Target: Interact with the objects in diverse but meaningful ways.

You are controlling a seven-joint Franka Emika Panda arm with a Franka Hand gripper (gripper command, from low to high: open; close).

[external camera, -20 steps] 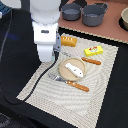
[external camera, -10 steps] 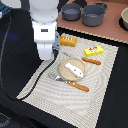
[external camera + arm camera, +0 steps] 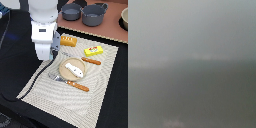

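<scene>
Claw (image 3: 53, 54): at the end of the white arm (image 3: 44, 22), low over the striped mat (image 3: 45, 82) near its far corner on the exterior view's left. The arm's body hides most of the fingers, so how far they stand apart, and whether they grip anything, cannot be told. The wrist view is a grey blur and shows nothing usable.

Loaf (image 3: 68, 40): orange, with pale slashes, on the mat just beyond the claw, toward the exterior view's right. Near the claw but apart from it.

White piece (image 3: 72, 69): oblong, lying on the tan plate (image 3: 64, 73) at mid-mat, near the claw on the exterior view's right.

Packet (image 3: 93, 50): yellow with red marks, at the mat's far edge, well apart from the claw. The marks are too small to read.

Orange-handled knife (image 3: 91, 61): lies on the mat between the packet and the plate.

Fork (image 3: 69, 81): orange handle, metal tines, lying on the mat just in front of the plate.

Pots (image 3: 93, 14): two, grey, on the brown board behind the mat.

Bench (image 3: 112, 107): dark surface under the mat.

No writing or brand is legible on any item.
</scene>
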